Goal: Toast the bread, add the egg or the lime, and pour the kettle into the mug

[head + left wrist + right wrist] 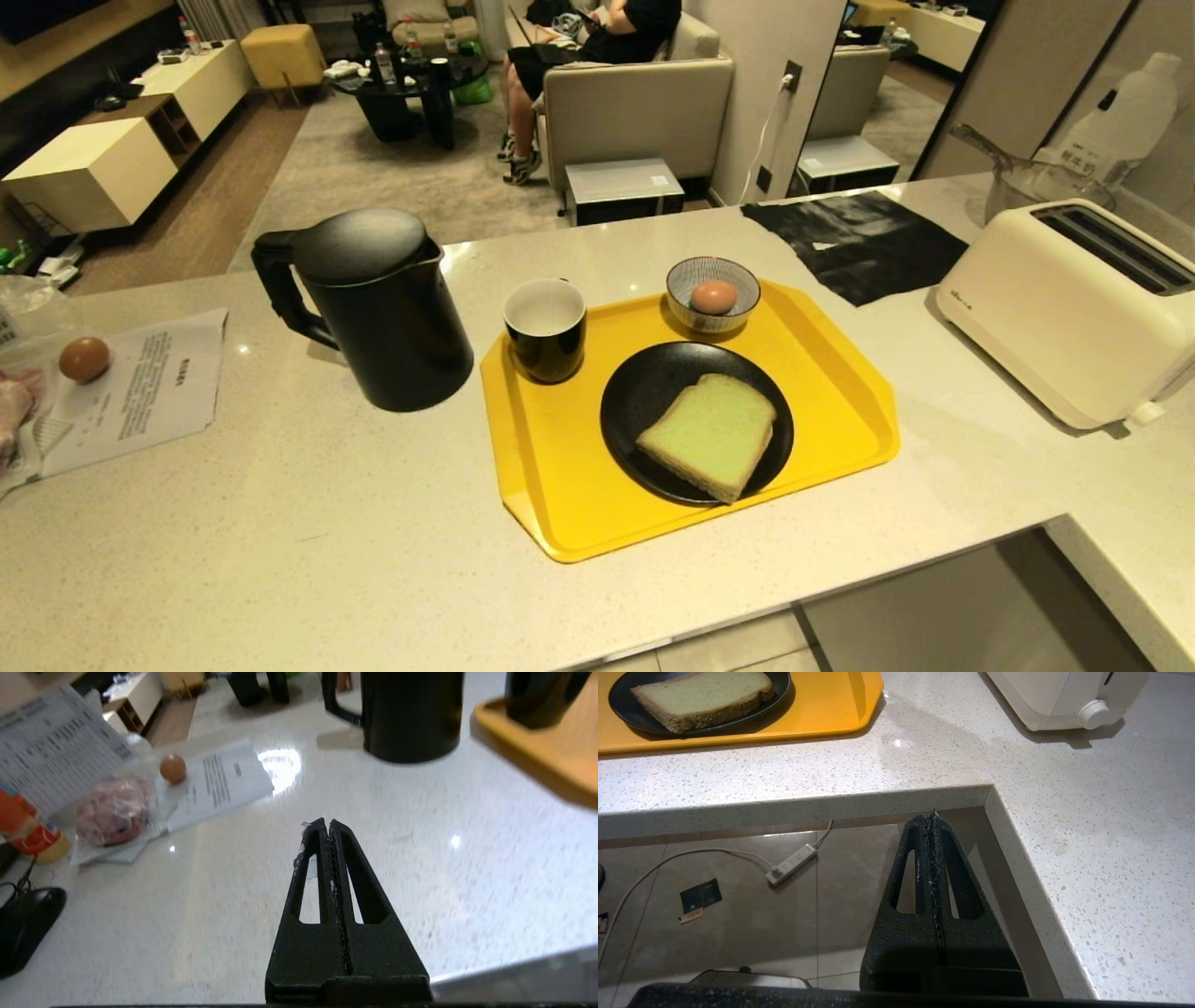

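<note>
The bread (pixel 708 435) lies flat on the black plate (pixel 635 392) on the yellow tray (pixel 551 485), with the toaster (pixel 1074 308) well apart on the counter (pixel 280 523). Both the left end effector (pixel 328 826) and the right end effector (pixel 933 815) are clenched and empty. The slice is best gripped by its crust edge.

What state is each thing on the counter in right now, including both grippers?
Black cylindrical kettle: upright, lid shut.
Glossy black mug: upright, looks empty.
Pale green bread slice: flat on black plate.
Orange-brown egg: in striped bowl.
White toaster: slots empty.
Left gripper: shut, empty.
Right gripper: shut, empty.
</note>
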Available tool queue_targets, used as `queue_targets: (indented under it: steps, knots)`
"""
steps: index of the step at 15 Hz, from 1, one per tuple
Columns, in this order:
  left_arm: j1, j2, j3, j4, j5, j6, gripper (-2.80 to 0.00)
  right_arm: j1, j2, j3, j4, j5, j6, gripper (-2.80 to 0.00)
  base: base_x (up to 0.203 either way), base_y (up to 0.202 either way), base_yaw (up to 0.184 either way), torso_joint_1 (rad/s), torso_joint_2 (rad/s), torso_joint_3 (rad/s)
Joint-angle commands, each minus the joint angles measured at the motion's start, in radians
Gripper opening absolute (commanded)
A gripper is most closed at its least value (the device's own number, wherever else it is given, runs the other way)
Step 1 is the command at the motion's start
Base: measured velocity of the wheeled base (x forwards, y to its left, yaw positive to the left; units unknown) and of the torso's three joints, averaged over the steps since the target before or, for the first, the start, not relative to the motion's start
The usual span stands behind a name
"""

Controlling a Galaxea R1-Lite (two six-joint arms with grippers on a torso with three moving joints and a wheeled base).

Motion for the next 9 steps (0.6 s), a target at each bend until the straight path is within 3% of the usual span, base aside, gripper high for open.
queue_targets:
  steps: [1, 5, 6, 9]
  knots:
    - [0.0, -0.001, 0.027, 0.061, -0.01, -0.008, -2.8, 0.0, 0.001, 0.026, -0.001, 0.0, -0.001, -2.8, 0.0, 0.0, 0.0, 0.0, 0.0, 0.0]
    - [0.0, -0.001, 0.028, 0.138, -0.138, -0.015, -2.8, 0.0, 0.001, 0.026, -0.001, 0.0, -0.001, -2.8, 0.0, 0.0, 0.0, 0.0, 0.0, 0.0]
    - [0.0, -0.001, 0.028, 0.166, -0.145, -0.031, -2.8, 0.0, 0.001, 0.026, -0.001, 0.0, -0.001, -2.8, 0.0, 0.0, 0.0, 0.0, 0.0, 0.0]
    - [0.0, -0.001, 0.021, 0.208, -0.129, -0.154, -2.8, 0.0, 0.001, 0.026, -0.001, 0.0, -0.001, -2.8, 0.0, 0.0, 0.0, 0.0, 0.0, 0.0]
